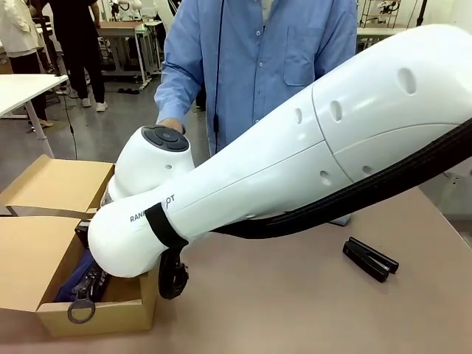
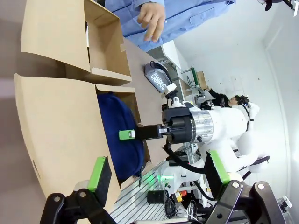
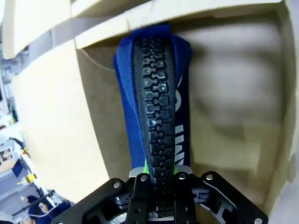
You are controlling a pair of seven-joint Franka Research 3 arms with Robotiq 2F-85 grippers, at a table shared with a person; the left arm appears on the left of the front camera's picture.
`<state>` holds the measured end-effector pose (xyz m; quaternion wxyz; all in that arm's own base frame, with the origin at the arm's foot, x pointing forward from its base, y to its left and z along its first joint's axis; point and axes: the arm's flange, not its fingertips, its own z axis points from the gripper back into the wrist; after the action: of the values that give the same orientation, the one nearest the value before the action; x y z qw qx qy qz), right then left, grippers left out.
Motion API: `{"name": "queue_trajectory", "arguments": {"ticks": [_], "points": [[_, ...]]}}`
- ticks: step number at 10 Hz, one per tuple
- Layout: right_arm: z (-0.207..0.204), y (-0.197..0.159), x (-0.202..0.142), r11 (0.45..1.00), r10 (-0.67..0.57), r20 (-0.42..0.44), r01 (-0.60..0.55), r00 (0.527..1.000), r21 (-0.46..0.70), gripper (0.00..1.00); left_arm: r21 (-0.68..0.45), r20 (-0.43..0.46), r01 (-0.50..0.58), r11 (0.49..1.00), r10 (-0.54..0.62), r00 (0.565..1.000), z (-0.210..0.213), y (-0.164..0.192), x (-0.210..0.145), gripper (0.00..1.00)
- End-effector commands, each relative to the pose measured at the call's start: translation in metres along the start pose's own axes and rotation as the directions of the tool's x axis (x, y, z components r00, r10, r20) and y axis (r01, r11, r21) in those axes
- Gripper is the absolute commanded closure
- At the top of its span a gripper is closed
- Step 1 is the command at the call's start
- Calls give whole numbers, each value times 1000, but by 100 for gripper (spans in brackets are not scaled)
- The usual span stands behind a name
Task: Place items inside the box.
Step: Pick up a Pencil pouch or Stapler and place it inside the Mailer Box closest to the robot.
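Your right tool [image 3: 159, 171] is clenched on the navy pouch [image 3: 125, 121]. It pinches the pouch along its black zipper [image 3: 156, 93], with a green pad on either side of the teeth. The pouch hangs lengthwise inside the box [image 3: 224, 130], close to one side wall, and its far end sits just under a folded flap. You cannot tell from here whether it rests on the bottom.

Ease down until the pouch's weight looks to be taken by the box, and only then let go. Open just far enough to clear the zipper ridge, because that side wall is near the fingers. Then draw back along the line of the fingers so the pads do not snag the teeth and lift the pouch with them. Mind the flap on the way out.

Your left tool [image 2: 159, 172] stands released, jaws wide and holding nothing, just outside the box. Leave it there so the arms do not crowd each other.

The grey CAMPUS pouch [image 2: 158, 79] lies on the worktop [image 1: 280, 310] beyond the box, near the person's hand [image 2: 152, 18]. A black clip-like item [image 1: 370, 258] lies well apart on your right. Neither is in the box yet.
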<state>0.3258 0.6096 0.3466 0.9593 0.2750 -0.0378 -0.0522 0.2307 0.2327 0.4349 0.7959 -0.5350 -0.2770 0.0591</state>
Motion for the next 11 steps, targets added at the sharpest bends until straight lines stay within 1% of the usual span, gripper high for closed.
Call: {"name": "queue_trajectory", "arguments": {"ticks": [1,4,5,6,7,8,9,10,11], "points": [[-9,18,-3,999,-24,5,24,1000,-24,93,-22,19,22,1000,-22,1000,0,-2,1,0],[-10,18,-4,999,-34,-19,34,999,-30,93,-22,19,22,1000,-22,1000,0,-2,1,0],[-10,19,-5,999,-47,-45,46,998,-26,93,-22,19,22,1000,-22,1000,0,-2,1,0],[-10,18,-6,999,-44,-59,43,997,-29,34,-22,19,22,1000,-22,1000,0,-2,1,0],[-10,18,-6,999,-43,-64,41,997,-30,34,-22,19,22,1000,-22,1000,0,-2,1,0],[-10,17,-6,999,-44,-72,42,996,-30,0,-22,19,22,1000,-22,1000,0,-2,1,0],[-9,17,-6,999,-45,-79,43,996,-26,30,-22,19,22,1000,-22,1000,0,-2,1,0],[-7,17,-7,999,-45,-78,43,996,-26,0,-22,19,22,1000,-22,1000,0,-2,1,0],[0,16,-7,999,-43,-80,42,996,-13,0,-22,19,22,1000,-22,1000,0,-2,1,0]]}}
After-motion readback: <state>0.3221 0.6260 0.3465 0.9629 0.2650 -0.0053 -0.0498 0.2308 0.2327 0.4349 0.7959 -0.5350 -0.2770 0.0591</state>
